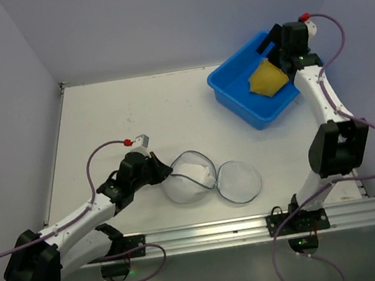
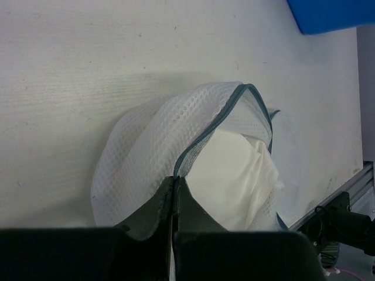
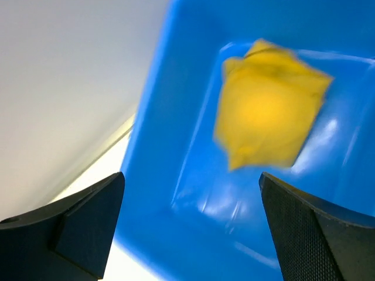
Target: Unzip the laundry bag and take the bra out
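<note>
my left gripper (image 2: 176, 182): fingers pressed together, pinching the laundry bag's zipper rim (image 2: 218, 124) at the edge nearest my wrist.
my right gripper (image 3: 190, 190): fingers spread wide with nothing between them, hanging over the blue tub (image 3: 161, 140).
laundry bag (image 1: 191, 176): on the table (image 1: 113, 116) near its front edge, between my two arm bases. it is unzipped and lies open as two round mesh halves side by side, joined where they meet.
left half of the bag: the one i grip. its mesh (image 2: 146, 146) stands up off the table, and white fabric (image 2: 234, 181) shows inside its open mouth.
right half of the bag (image 1: 240, 180): flat on the table, see-through, apart from both my grippers.
bra (image 1: 268, 77): white, still inside the open left half of the bag.
yellow cloth: inside the blue tub below my right fingers. it is blurred in my right wrist view (image 3: 269, 111), so i cannot tell whether it rests on the tub floor.
blue tub, position (image 1: 237, 97): at the far right of the table, well apart from the bag.
</note>
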`<action>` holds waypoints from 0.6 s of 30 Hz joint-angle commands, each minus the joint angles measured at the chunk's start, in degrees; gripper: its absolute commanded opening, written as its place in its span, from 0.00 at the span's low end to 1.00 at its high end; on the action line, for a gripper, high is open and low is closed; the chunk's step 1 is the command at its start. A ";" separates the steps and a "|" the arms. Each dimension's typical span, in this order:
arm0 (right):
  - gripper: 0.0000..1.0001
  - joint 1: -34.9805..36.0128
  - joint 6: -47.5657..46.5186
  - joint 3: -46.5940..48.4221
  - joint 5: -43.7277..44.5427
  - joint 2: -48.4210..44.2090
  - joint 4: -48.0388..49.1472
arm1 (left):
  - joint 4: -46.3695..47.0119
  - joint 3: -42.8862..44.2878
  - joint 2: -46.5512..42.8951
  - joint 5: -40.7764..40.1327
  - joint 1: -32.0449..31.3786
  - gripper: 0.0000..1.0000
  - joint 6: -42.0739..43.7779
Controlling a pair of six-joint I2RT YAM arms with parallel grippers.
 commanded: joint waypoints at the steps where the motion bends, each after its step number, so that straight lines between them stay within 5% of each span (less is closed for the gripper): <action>1: 0.98 6.73 -6.82 -10.07 -9.00 -10.33 4.83 | 0.56 2.73 -0.32 0.02 0.17 0.00 1.61; 6: 0.95 23.83 -14.03 -26.57 -17.39 -22.73 7.37 | -0.14 3.87 -0.23 0.28 0.17 0.00 2.05; 12: 0.88 43.35 -10.26 -40.92 -15.92 -28.18 9.93 | -2.60 4.84 -0.76 -0.15 0.17 0.00 2.75; 18: 0.72 52.61 -6.65 -45.86 -14.50 -25.74 13.62 | -3.04 3.70 -1.99 -0.42 0.17 0.00 2.13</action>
